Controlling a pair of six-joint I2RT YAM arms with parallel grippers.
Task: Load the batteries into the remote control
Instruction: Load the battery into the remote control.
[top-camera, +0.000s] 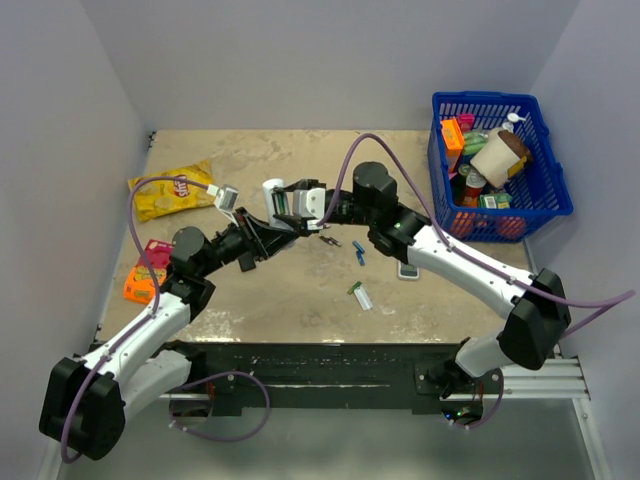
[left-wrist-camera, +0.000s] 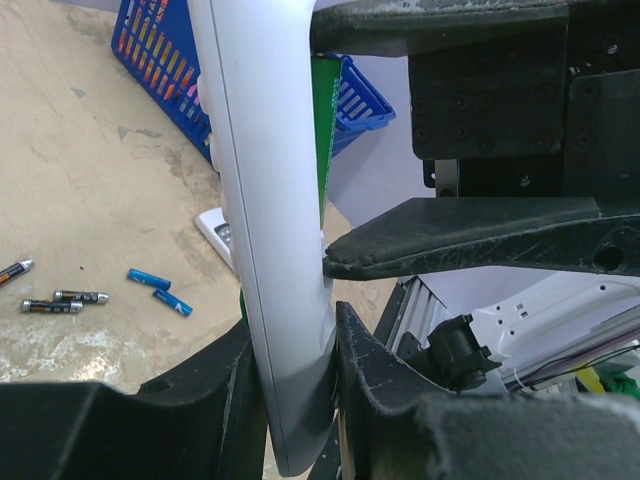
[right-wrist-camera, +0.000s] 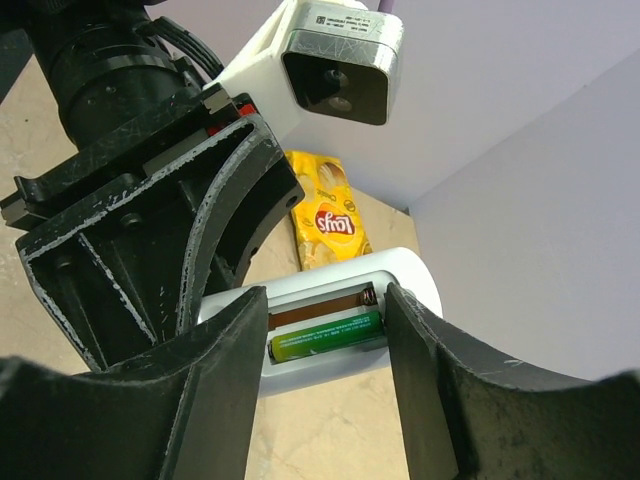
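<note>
From above, my left hand (top-camera: 262, 222) holds the remote control (top-camera: 271, 189) raised over the middle of the bench (top-camera: 240, 290). My right hand (top-camera: 300, 208) sits at the remote's open back. A second green battery (top-camera: 354, 288) lies loose on the bench, slantwise, toward my bases and to the right. It is nearer my right arm, so I judge that arm should fetch it.

The left wrist view shows my left fingers clamped on the remote's sides, its long axis running up between them. My right fingers stand parted beside it, the lower tip at the remote's edge. Dark cells (left-wrist-camera: 65, 300) and blue cells (left-wrist-camera: 160, 290) lie on the bench beyond.

The right wrist view shows the compartment. One green battery (right-wrist-camera: 325, 337) is seated lengthwise in the lower slot, and the upper slot (right-wrist-camera: 320, 312) holds a copper-coloured one. My right fingers straddle it, apart, gripping nothing.
</note>
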